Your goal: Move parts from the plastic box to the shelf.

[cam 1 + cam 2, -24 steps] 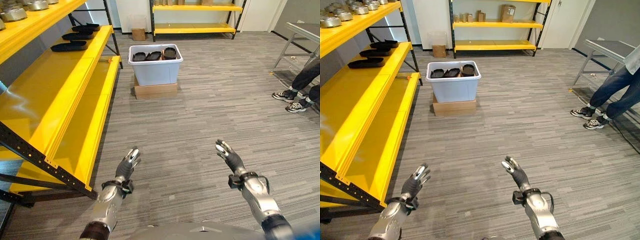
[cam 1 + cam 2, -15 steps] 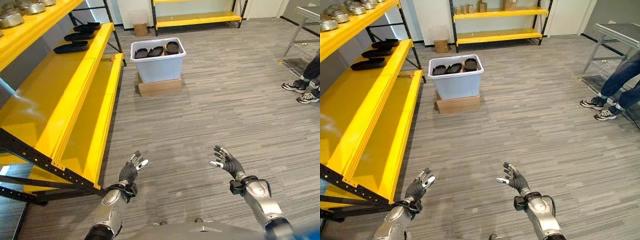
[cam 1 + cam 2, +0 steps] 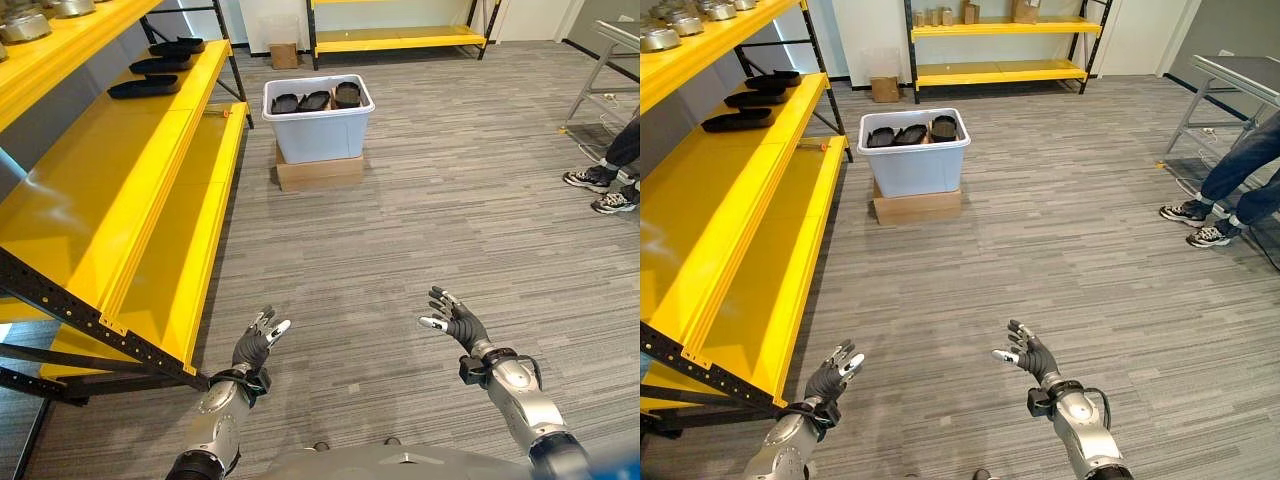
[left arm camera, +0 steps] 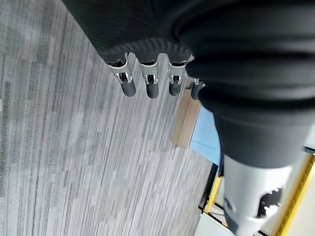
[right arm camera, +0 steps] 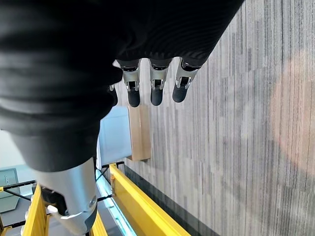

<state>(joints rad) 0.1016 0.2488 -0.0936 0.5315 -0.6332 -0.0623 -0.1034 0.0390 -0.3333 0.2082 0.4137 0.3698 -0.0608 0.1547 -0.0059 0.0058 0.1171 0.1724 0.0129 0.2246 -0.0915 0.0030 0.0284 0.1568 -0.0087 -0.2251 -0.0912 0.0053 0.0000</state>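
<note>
Both hands held out empty over floor.
L hand (image 3: pixel 256 343) & R hand (image 3: pixel 452 318) are being held wide; black parts (image 3: pixel 314 100) are lying in plastic box (image 3: pixel 320 135), near shelf (image 3: pixel 120 190) far corner.

Yellow shelf (image 3: pixel 130 170), pale blue plastic box (image 3: pixel 318 135), black parts (image 3: pixel 315 100)

Cardboard box (image 3: pixel 319 171) on the grey floor (image 3: pixel 420 230); behind it, a small carton (image 3: pixel 284 56); well to its right, a person's shoes (image 3: pixel 600 190) beside a metal table (image 3: pixel 610 45).
</note>
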